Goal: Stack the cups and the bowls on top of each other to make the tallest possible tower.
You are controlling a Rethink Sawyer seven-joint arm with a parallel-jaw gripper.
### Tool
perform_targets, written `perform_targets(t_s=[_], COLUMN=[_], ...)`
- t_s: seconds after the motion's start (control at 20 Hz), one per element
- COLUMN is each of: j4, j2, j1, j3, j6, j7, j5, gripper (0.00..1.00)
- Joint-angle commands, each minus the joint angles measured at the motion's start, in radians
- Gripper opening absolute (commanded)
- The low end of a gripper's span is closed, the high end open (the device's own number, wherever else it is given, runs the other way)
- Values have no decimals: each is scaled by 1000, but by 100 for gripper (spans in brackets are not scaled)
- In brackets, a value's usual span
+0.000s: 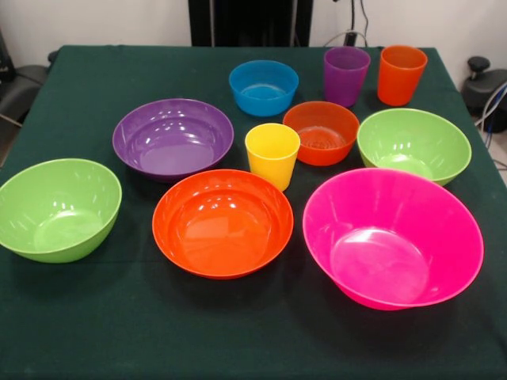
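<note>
Front view shows every piece standing apart and upright on the green table [95, 317], none stacked: pink bowl [392, 237] at near right, large orange bowl [223, 223] beside it, purple bowl [173, 138], and two green bowls [58, 209] [413, 144] at either side. Behind sit the small orange bowl [321, 132] and blue bowl [263, 87], then the yellow cup [272, 155], purple cup [345, 75] and orange cup [401, 74]. No claw appears, so its state cannot be told.

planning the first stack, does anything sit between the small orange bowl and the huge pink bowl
Nothing visible does. The small orange bowl and huge pink bowl sit side by side on the green cloth; the yellow cup stands off to one side. No gripper shows.
</note>
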Motion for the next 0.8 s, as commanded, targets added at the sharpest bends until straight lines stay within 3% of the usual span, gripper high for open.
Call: perform_targets(t_s=[0.05, 0.8], j4=[-168, -322], j2=[-42, -86], j1=[-38, -61], j3=[91, 118], j6=[151, 338], j7=[94, 91], j5=[54, 72], gripper=[100, 100])
